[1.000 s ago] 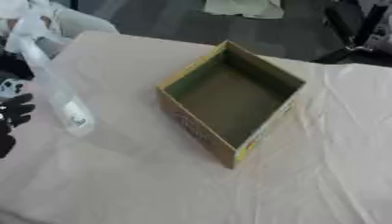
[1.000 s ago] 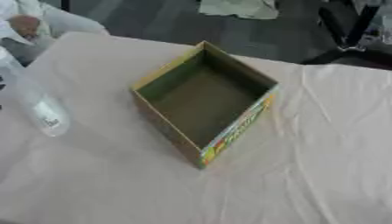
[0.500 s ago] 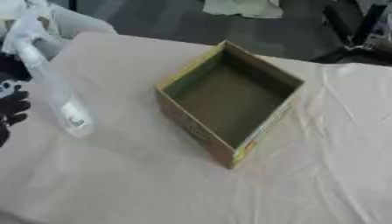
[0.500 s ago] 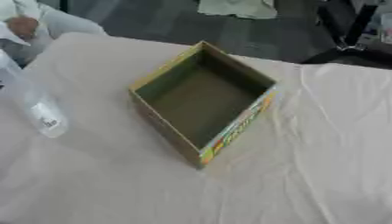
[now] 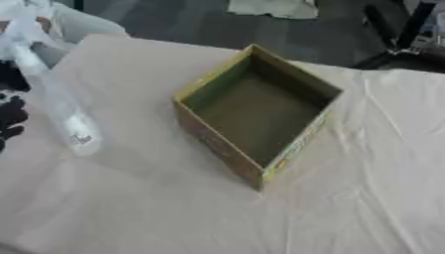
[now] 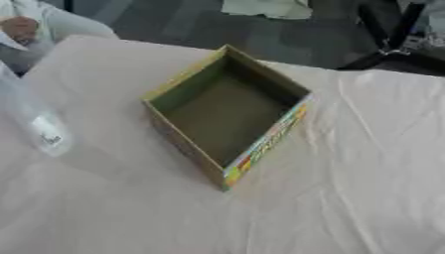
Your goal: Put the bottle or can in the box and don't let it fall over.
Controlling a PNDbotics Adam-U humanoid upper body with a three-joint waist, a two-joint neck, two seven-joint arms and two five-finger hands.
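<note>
Clear bottle (image 5: 54, 106) unmoved left of open box (image 5: 255, 114), left hand (image 5: 10, 116) beside

Both views are taken from head height, angled steeply down at the cloth-covered counter (image 5: 365, 188). The open cardboard box (image 6: 228, 111) and the clear plastic bottle (image 5: 61, 106) are shared, shifted slightly leftward in the right eye view.

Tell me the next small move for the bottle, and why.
Probably carry the clear bottle rightward toward the open box, keeping it upright. The bottle stands at the table's left edge, beside the left hand, while the box looks empty. The hand does not yet grip it, so the grasp comes first.
</note>
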